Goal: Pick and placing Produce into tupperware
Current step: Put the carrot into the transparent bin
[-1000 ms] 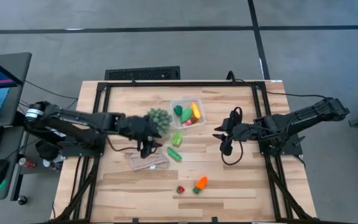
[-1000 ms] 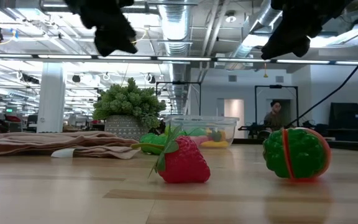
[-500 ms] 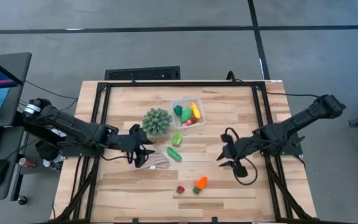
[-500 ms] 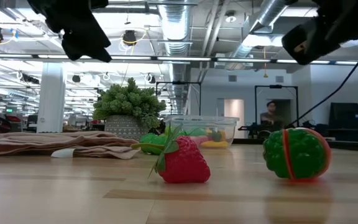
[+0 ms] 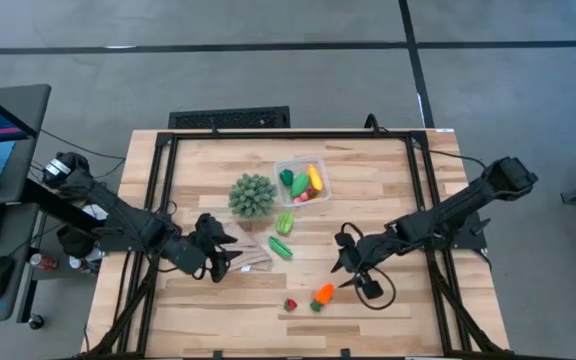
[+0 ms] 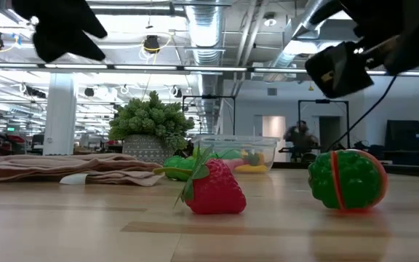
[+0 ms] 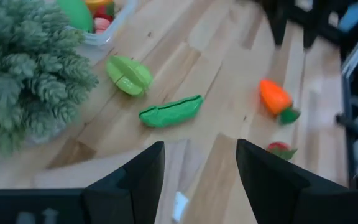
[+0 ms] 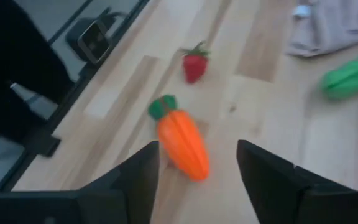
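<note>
Over the cloth [image 5: 240,258], the left gripper [image 5: 211,262] waits, fingers spread and empty; pods [image 5: 281,246] lie just ahead; right gripper [image 5: 346,262], fingers spread, hovers beside the carrot [image 5: 323,294], apparently lining up a grasp; tupperware [image 5: 302,181] sits well beyond.

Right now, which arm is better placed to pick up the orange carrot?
The right arm. In the high view its open gripper is just beside the carrot, and its wrist view looks straight at it. The left gripper is open over the tan cloth, farther away.
</note>
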Available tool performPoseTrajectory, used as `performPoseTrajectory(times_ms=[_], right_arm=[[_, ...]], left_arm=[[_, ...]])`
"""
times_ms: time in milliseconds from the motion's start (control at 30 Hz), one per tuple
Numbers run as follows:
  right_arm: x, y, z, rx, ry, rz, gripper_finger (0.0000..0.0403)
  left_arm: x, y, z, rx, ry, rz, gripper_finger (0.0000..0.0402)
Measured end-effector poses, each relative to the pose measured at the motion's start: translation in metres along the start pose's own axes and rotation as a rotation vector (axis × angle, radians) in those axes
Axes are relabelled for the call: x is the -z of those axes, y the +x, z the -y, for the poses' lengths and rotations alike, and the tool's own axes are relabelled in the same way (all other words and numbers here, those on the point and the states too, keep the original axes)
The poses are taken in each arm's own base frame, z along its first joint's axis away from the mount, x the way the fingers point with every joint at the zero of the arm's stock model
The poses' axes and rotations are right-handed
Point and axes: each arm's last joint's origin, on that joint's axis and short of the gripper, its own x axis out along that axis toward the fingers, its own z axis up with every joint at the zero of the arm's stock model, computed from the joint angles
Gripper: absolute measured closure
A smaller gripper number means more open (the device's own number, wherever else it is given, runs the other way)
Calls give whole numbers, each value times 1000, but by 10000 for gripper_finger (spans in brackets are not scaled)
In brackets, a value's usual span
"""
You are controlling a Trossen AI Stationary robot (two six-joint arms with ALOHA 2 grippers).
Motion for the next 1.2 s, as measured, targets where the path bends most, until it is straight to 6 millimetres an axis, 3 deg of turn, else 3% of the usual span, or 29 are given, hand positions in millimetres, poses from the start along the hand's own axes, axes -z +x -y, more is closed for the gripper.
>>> performPoseTrajectory(times_ms=[167,367,633,1000,1200], right_arm=[[7,13,1,-46,-73,-45,150],[7,26,2,-83,-128,-3,147],[8,32,3,-99,-130,14,147],[3,31,14,-57,-112,56,147],[-1,46,20,-57,-134,114,147]], left_arm=[[12,-13,10,-1,-147,83,212],[25,-28,19,7,-250,213,212],[37,-45,21,-21,-258,400,212],[45,-49,15,-42,-238,405,212],[46,-50,14,-45,-221,402,212]])
